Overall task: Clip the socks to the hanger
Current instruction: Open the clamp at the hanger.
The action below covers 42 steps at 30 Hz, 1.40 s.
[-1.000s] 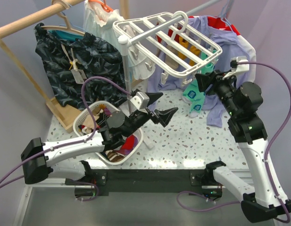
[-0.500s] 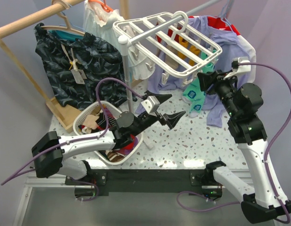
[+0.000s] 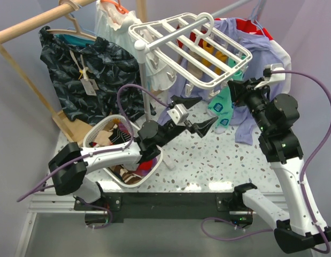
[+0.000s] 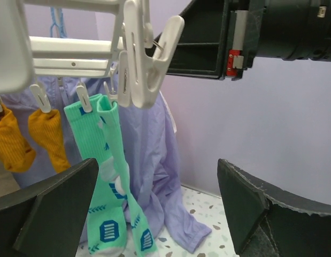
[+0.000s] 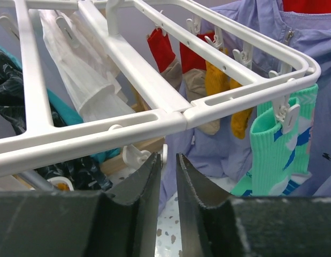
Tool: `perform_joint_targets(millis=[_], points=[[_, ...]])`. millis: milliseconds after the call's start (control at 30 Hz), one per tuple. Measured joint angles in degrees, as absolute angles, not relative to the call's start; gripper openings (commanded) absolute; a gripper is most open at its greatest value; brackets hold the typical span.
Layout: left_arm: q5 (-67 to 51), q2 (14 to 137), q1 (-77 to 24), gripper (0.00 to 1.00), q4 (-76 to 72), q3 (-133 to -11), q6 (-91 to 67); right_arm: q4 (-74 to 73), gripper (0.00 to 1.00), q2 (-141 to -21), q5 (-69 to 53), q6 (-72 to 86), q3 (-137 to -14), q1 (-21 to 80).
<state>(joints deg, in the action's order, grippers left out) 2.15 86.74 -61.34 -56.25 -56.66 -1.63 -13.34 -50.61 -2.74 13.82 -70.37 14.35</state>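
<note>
The white grid hanger hangs at the back; its bars fill the right wrist view. Two red socks with tan cuffs hang from its clips, beside yellow socks and teal socks. My right gripper is at the hanger's near right corner; in its own view its jaws stand a thin slit apart just under a bar, beside a white clip. My left gripper is wide open and empty below the hanger, facing the teal socks and a hanging clip.
A white laundry basket with mixed clothes sits under the left arm. A wooden rail carries a dark patterned garment. A lilac shirt hangs behind the right gripper and trails onto the speckled table. A white pole stands mid-table.
My left arm has moved level to the right, toward the underside of the hanger, its gripper still open. The right arm has hardly moved.
</note>
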Motion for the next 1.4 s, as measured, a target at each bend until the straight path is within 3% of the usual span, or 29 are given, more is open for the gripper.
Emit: perform_joint_targets(millis=[133, 400, 567, 1100, 1200, 1367, 1400], points=[[1.5, 89.27, -60.29, 0.93, -56.53, -60.01, 0.38, -13.28, 0.11, -50.59, -3.2, 13.85, -70.59, 14.35], [0.75, 95.64, -59.68, 0.71, -59.51, -66.22, 6.76, -13.78, 0.02, -50.57, -5.08, 14.09, -72.82, 14.35], [-0.16, 99.13, -59.61, 0.56, -60.77, -69.82, 8.21, -14.96, 0.01, -50.61, -6.79, 14.31, -74.06, 14.35], [-0.71, 100.73, -59.24, 0.34, -64.29, -73.56, 6.46, -16.84, 0.0, -50.61, -10.13, 16.86, -74.35, 14.35], [-0.47, 101.01, -59.22, 0.23, -64.31, -73.56, 5.93, -16.97, 0.0, -50.61, -10.24, 17.28, -74.35, 14.35], [0.12, 101.14, -58.92, 0.02, -64.64, -73.56, 4.73, -17.19, 0.19, -50.52, -10.31, 17.74, -74.35, 14.28], [0.25, 101.14, -58.94, 0.0, -64.66, -73.56, 4.47, -17.21, 0.29, -50.5, -10.31, 17.93, -74.35, 14.28]])
